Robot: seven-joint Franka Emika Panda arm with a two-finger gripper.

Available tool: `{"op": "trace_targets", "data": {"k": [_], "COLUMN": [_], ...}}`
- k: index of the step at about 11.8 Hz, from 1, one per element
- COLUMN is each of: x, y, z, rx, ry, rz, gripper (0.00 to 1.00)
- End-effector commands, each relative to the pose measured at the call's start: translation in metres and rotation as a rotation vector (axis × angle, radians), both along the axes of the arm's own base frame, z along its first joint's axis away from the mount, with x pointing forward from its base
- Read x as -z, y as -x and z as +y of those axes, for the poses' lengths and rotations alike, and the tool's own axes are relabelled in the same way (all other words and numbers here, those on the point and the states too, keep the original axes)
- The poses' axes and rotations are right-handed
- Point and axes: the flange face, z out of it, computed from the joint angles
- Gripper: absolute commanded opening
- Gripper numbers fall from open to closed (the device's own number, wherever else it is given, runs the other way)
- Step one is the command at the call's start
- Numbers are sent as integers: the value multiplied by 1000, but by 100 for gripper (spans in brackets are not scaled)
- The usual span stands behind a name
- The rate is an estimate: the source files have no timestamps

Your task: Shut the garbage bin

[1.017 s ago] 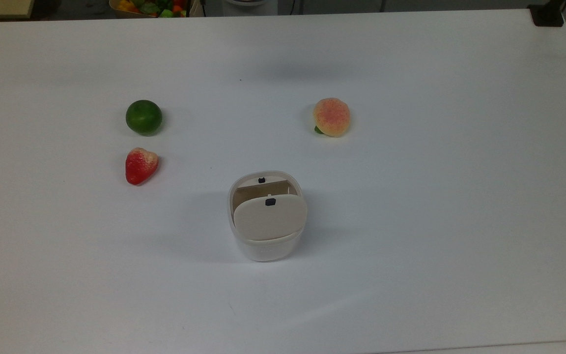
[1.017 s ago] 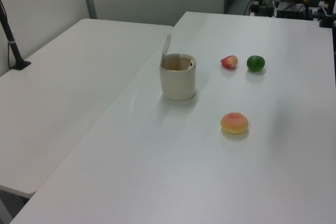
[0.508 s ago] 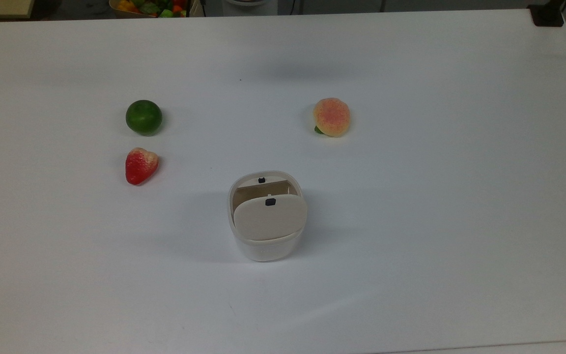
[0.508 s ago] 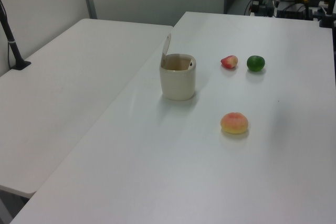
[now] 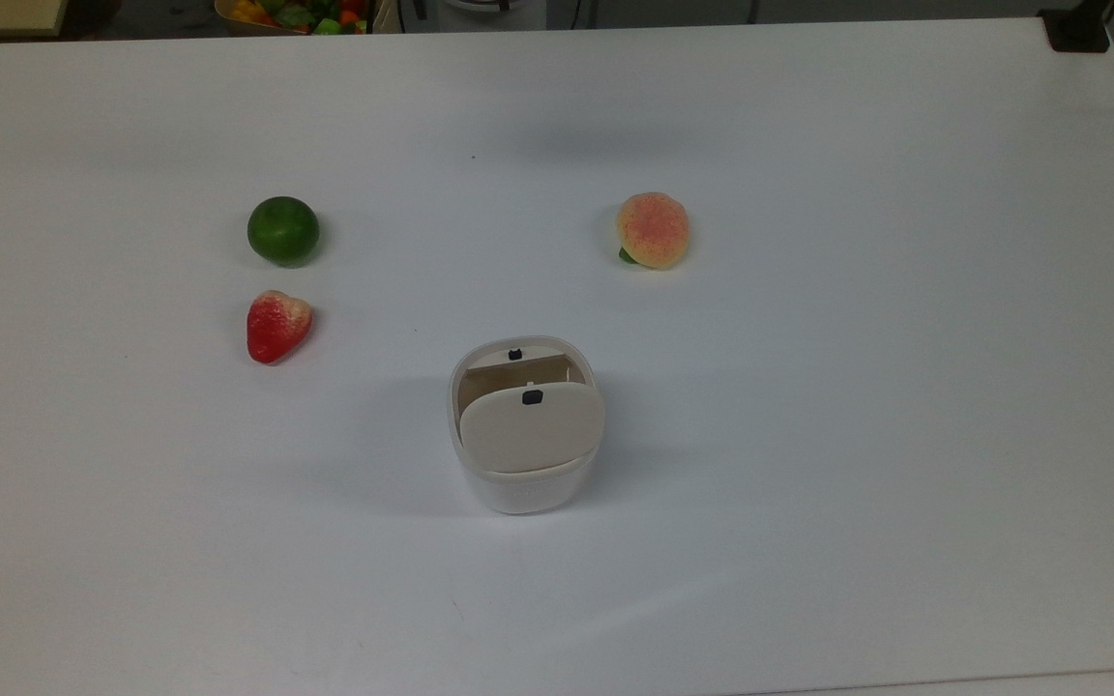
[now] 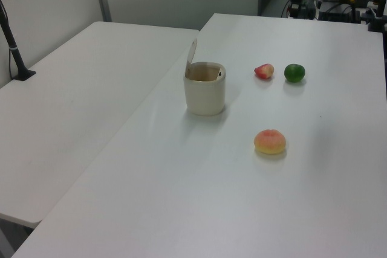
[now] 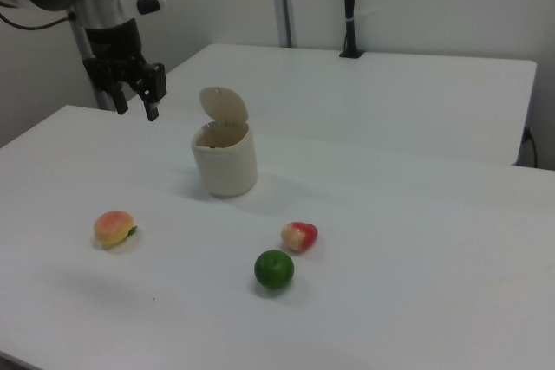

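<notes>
My hand [image 7: 135, 103] hangs with fingers apart, well away from the garbage bin [image 7: 225, 160]. I should bring it behind the upright lid [image 7: 224, 106] and press down gently.

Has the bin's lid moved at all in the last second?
No. In the top view the lid stands raised, unchanged against the strawberry.

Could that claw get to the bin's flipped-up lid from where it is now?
Probably yes. The gripper hangs open in the air to the right view's left of the lid, nothing stands between them, and the fruits lie away from the garbage bin.
</notes>
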Motion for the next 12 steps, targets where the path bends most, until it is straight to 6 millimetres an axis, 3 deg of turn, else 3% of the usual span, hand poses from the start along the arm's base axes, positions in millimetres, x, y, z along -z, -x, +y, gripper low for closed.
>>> {"op": "trace_targets", "data": {"k": [1, 5, 9, 12], "x": [2, 4, 4, 9], "y": [0, 0, -4, -22], "z": [4, 7, 7, 16], "rx": [-27, -25, -13, -9], "ry": [-20, -53, -57, -62], "rz": [-20, -13, -38, -106], "gripper": [41, 17, 6, 0]}}
